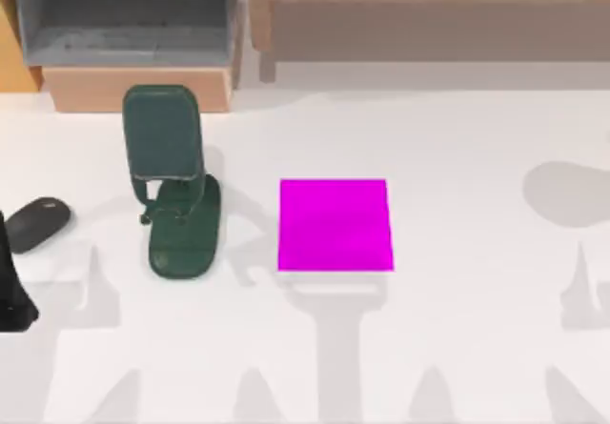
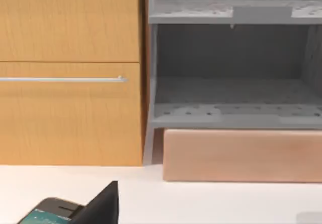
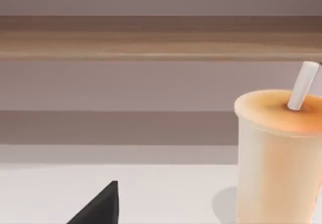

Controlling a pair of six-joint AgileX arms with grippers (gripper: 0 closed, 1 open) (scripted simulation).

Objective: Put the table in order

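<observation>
The desk is stretching wide and white across the top view, with its whole right half and near strip lying bare, crossed only by arm shadows. A magenta mat is lying flat near the middle, well apart from everything else. To its left a dark green phone stand is standing on its oval base, its back panel leaning toward the far side, with a narrow open lane between it and the mat. Farther left, close to the desk's left edge, a black mouse is resting.

Along the far edge a tan wooden cabinet is sitting, its grey compartment opening toward the desk with a pale drawer front below it; a wooden shelf is running off to the right.

My left arm is hanging at the left edge, just near of the mouse; I cannot tell how its jaws are standing. The right wrist view is showing a lidded orange drink cup with a white straw standing on the desk; the right jaws' state I cannot tell either.
</observation>
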